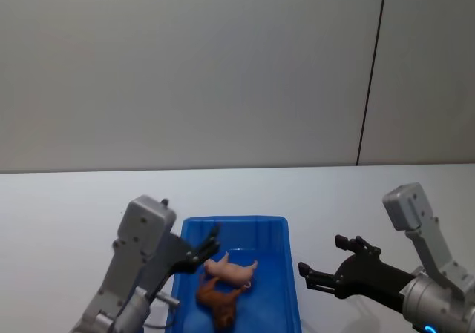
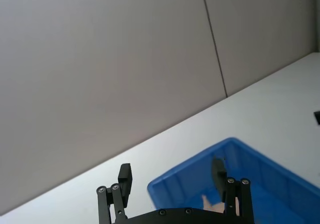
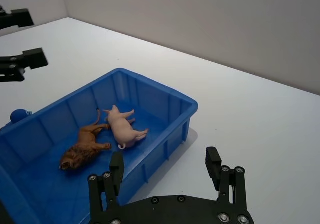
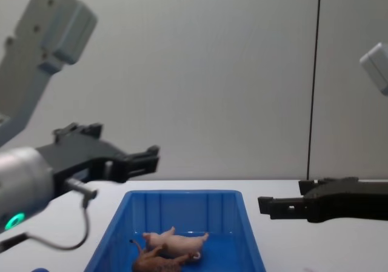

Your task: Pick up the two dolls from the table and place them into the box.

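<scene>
In the lower middle of the head view, the blue box (image 1: 291,274) sits on the white table (image 1: 67,199). Both dolls lie on their sides inside it, close together: the pink pig (image 1: 231,271) above, the brown maned animal (image 1: 219,303) just below it in the frame. The left gripper (image 2: 170,166) hangs at the box's left edge, jaws wide apart and empty. The right gripper (image 1: 320,254) hovers over bare table at lower right, beside the box, jaws likewise spread, holding nothing.
</scene>
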Robot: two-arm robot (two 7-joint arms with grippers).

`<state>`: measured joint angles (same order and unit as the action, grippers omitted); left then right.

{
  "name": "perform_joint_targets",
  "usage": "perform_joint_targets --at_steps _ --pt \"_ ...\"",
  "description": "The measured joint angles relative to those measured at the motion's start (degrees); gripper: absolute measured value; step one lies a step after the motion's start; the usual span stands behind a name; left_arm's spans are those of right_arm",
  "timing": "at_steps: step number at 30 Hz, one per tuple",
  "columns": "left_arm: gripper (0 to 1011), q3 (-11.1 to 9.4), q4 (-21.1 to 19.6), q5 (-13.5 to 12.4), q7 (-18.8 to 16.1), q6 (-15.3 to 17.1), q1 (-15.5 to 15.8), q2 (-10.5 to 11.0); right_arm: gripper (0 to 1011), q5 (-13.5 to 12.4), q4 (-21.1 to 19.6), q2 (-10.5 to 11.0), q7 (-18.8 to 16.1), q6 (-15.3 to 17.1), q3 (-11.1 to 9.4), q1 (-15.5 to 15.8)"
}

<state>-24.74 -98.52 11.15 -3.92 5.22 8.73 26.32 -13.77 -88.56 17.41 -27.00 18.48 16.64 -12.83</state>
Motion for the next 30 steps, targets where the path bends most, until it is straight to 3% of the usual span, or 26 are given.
perform_joint_targets --at_steps 8,17,30 --pt "1002 1.0 -3.8 2.5 -4.9 2.6 -4.9 4.0 1003 -0.1 -0.3 0.3 0.1 -0.1 -0.1 0.3" --pt "1002 2.1 -6.5 6.0 -10.1 3.3 -10.8 8.2 1003 -0.2 -0.4 0.5 0.1 -0.1 -0.2 0.5" --pt "1002 2.8 -5.8 8.4 -11.5 2.5 -14.6 10.0 1003 -0.3 -0.4 0.6 0.1 -0.1 -0.3 0.6"
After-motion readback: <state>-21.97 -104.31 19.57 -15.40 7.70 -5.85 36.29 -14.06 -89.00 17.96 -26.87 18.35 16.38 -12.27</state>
